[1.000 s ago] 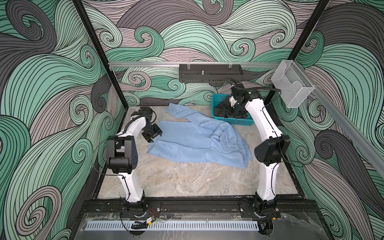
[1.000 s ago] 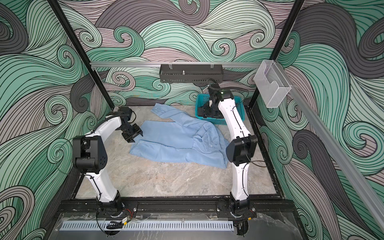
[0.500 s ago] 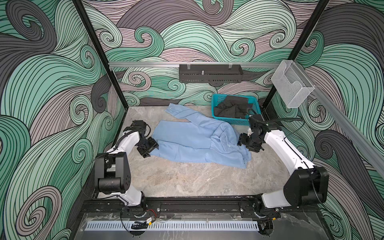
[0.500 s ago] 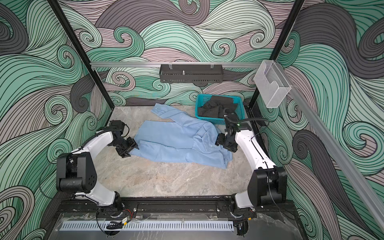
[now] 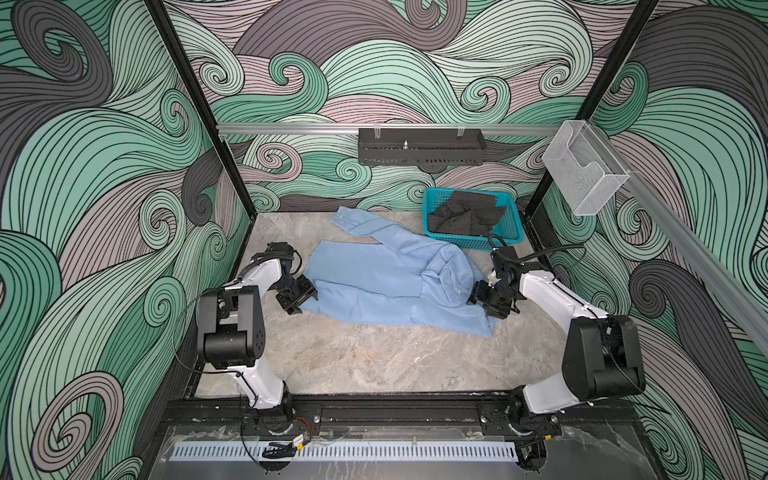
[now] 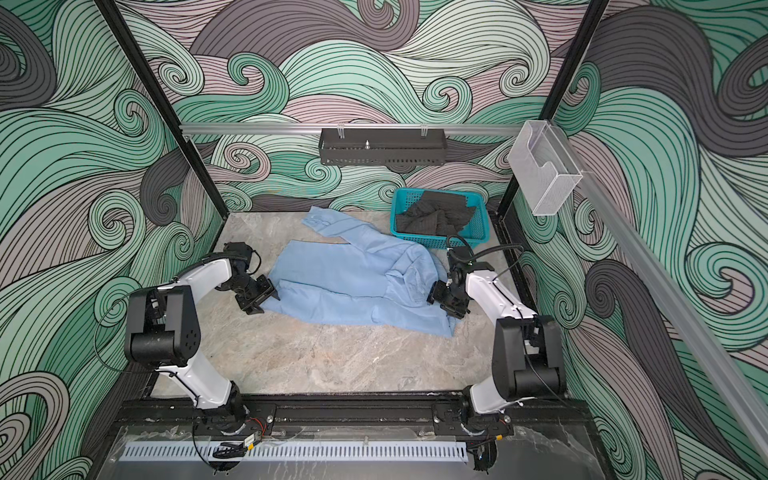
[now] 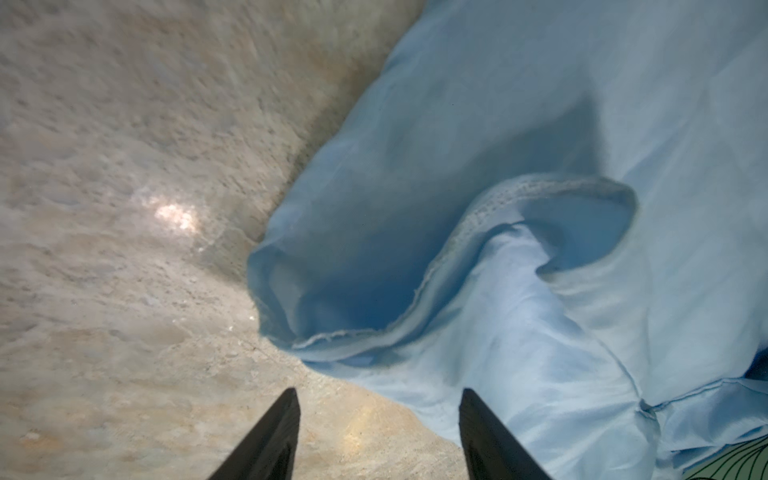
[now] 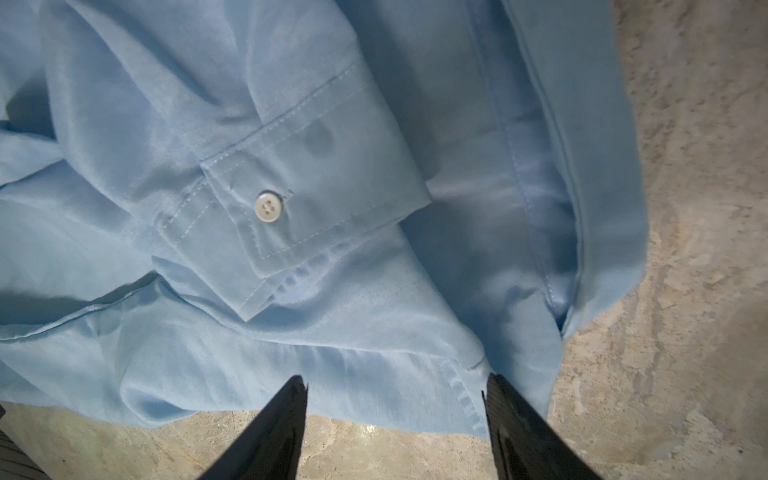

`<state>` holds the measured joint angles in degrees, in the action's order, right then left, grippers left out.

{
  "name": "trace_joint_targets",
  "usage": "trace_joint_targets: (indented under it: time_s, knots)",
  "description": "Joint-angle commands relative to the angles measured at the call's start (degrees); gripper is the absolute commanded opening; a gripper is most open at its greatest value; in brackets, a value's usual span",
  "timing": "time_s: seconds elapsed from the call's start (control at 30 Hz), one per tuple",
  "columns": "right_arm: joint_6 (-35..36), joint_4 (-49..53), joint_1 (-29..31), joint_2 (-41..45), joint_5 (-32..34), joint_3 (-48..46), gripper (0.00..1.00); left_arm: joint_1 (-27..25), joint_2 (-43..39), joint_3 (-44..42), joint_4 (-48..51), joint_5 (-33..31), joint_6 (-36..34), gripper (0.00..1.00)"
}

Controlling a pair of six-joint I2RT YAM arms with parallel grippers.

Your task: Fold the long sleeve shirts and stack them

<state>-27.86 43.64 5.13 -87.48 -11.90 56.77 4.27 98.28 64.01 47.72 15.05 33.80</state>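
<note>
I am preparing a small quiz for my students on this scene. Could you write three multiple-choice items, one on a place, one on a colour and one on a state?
1. Where does the teal basket stand on the table?
A. At the far right corner
B. At the near left corner
C. In the middle

2. What colour is the shirt spread on the table?
A. White
B. Light blue
C. Red

3. How do the jaws of the right gripper stand?
A. Shut on a cuff
B. Shut and empty
C. Open, at the shirt's edge

Answers:
1 A: both top views show it by the back wall, on the right.
2 B: every view shows light blue cloth.
3 C: the right wrist view shows the fingers apart over the hem.
</note>
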Motion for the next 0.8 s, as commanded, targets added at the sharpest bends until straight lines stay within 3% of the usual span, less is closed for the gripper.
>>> trace_joint_targets:
  time_s: [0.0,0.2,0.3,0.77]
  knots:
    - [0.76,-1.94,-0.34,-0.27,-1.23,-0.35,0.67,0.3,0.53,2.31,2.08,-1.42,-1.37,0.62]
    - [1.14,-2.02,-0.33,-1.99,-1.18,-0.91,0.63,0.3,4.03,5.05,4.04,-4.36,-1.12,0.37]
    - [0.83,-2.08,-0.34,-1.82,-0.81,-1.71,0.65,0.3,5.75,5.5,3.92,-4.59,-0.33,0.34]
    - [2.44,-1.14,-0.47,-1.41,2.99,-1.53,0.73,0.21,7.79,5.9,2.64,-3.97,0.65,0.0]
